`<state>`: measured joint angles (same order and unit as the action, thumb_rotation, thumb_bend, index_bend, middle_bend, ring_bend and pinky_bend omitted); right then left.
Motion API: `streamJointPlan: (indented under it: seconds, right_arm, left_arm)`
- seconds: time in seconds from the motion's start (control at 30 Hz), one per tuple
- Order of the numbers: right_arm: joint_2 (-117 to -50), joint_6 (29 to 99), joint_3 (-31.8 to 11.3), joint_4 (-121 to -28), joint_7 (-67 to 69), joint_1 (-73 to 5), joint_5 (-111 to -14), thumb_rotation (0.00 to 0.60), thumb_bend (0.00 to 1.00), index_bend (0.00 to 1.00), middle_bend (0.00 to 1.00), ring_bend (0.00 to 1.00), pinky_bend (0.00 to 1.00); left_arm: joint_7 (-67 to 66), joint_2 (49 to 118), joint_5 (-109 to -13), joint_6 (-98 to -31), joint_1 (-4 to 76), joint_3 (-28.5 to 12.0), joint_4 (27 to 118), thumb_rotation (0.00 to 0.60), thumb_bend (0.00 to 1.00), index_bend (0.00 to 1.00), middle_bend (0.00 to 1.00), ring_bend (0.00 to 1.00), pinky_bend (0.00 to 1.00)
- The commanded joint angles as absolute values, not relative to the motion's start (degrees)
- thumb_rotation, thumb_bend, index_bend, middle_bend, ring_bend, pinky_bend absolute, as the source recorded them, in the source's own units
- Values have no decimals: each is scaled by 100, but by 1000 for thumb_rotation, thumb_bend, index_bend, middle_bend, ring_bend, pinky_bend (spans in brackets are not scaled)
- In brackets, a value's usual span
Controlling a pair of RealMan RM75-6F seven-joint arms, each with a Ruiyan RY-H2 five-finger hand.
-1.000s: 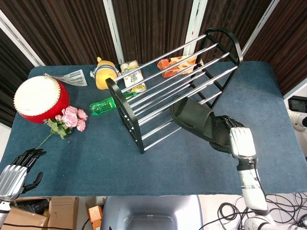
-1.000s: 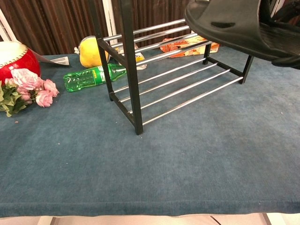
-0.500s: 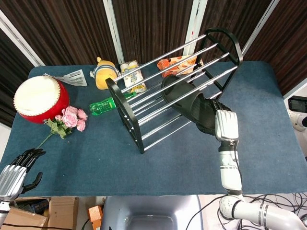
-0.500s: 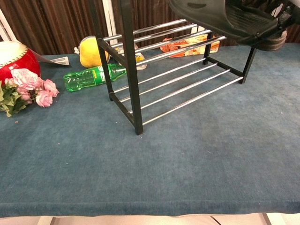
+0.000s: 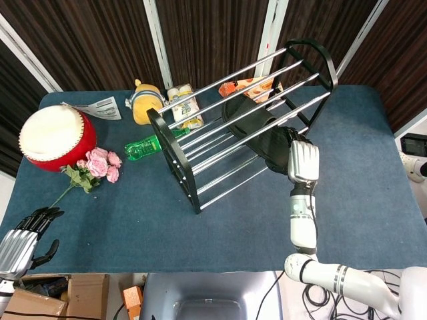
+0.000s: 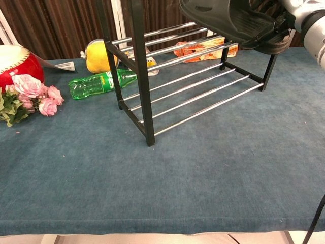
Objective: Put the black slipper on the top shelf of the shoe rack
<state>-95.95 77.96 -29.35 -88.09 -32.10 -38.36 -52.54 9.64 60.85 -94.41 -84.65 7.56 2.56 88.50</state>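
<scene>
On the bench [image 5: 120, 220], the shoe rack [image 5: 200, 153] stands centre; drum [image 5: 52, 137] and flowers [image 5: 93, 167] lie left, bottle [image 5: 143, 147] between.

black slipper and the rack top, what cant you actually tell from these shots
- Whether the black slipper rests on the top rails: in the head view the shoe rack bars cross it; the chest view's top edge cuts off the upper shelf.
- The right hand grip: its fingers lie hidden behind the slipper heel in the head view.
- The left hand: partly cut by the head view's corner.
- Print on the snack packet: too small.
</scene>
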Motion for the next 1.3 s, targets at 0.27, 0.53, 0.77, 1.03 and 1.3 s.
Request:
streamJointPlan:
  seconds: [0.27,0.53,0.77,1.03,1.3]
  right_arm:
    - [-9692,7784,-2918,-8603,-3013,-3974,-5204,600,319,589,507,577,823]
    - [-9661,7856,-2893,-8783,-3051,-4039,-5200,600,320,587,507,577,823]
    - [-9691,7892,-2928,-8716,-3138,-4175,-5177,600,319,579,507,577,823]
    - [-9665,7684,-2911,-8566,-2853,-4270,-5230,600,319,451,479,436,689]
    - [-9660,7566,-2845,-8382,-2562,-4260,-5254,600,318,338,355,270,474]
  left_arm:
    - [942,6084,-9456,-8444,762,272,8865,600,450,217,173,119,260]
    - [940,6083,-9452,-8446,761,270,8870,600,450,217,173,119,261]
    - [908,6085,-9455,-8425,765,280,8880,600,450,217,173,119,261]
    - [890,6081,-9445,-8394,772,288,8895,600,450,217,173,119,261]
    - [911,6072,-9466,-8380,780,303,8898,600,450,217,173,120,261]
